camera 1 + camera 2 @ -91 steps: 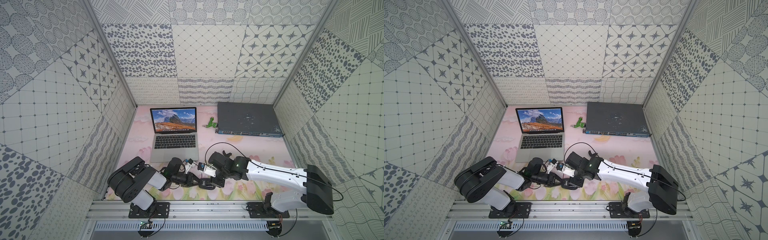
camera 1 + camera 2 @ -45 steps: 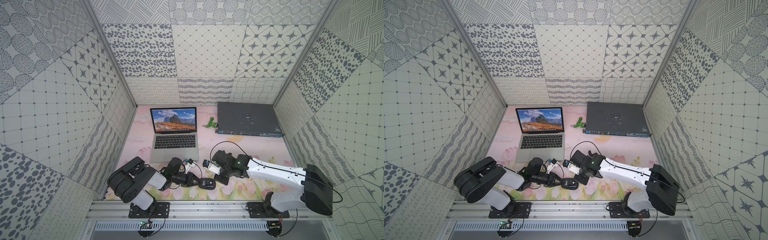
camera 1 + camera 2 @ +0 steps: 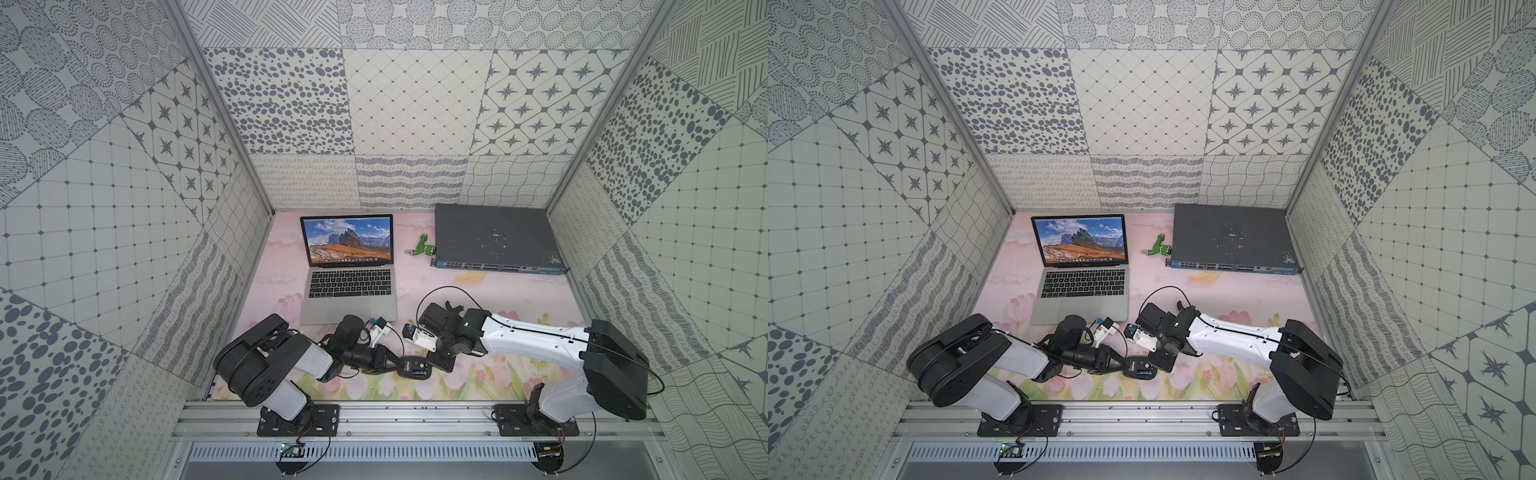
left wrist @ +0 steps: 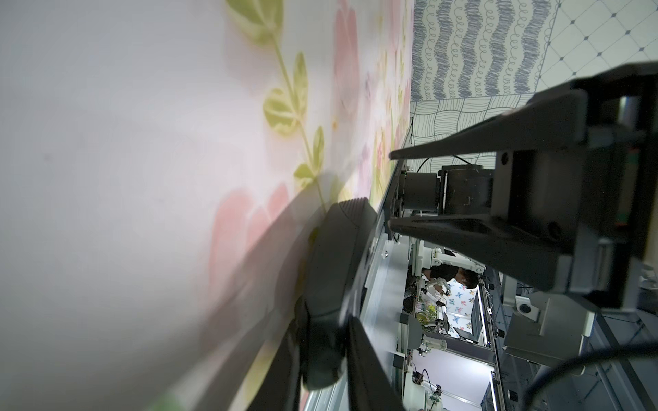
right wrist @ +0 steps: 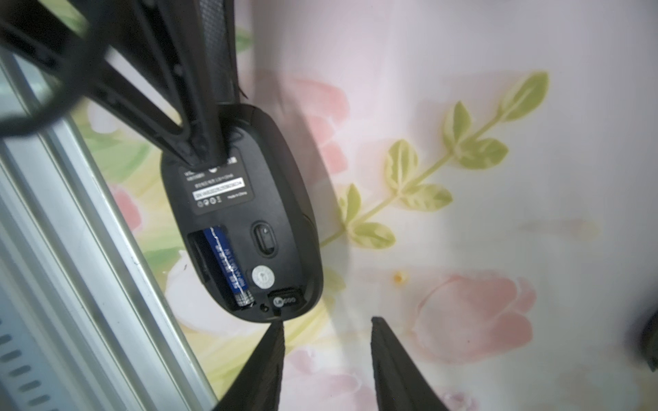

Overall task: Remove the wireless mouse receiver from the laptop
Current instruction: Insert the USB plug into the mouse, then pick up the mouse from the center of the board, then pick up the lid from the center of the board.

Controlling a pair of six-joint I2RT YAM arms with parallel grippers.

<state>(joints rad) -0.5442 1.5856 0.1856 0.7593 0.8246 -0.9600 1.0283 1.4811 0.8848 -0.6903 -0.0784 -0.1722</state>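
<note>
Black plastic with a pale logo on its end, the wireless mouse receiver (image 5: 285, 301) lies tucked in a slot on the underside of the upturned mouse (image 5: 242, 213). It sits beside the blue battery (image 5: 228, 267) in its uncovered bay, and only the right wrist view shows this.

So the removal looks done. The receiver is out of the laptop (image 3: 349, 291), which stands open centre-left in both top views, well apart from the mouse lower in the frame. Whether any port there holds a nub is too small to tell. What seems left is fetching the mouse's cover and putting it back on.

The left gripper (image 5: 204, 153) pinches the mouse at its far end. The right gripper (image 5: 325, 322) has its jaws spread and empty, one tip just at the receiver's end.

The left wrist view adds the mouse edge-on near the floral mat (image 4: 142, 178), touching or not I cannot tell. It also shows nothing in the gap between the right gripper's fingers.
</note>
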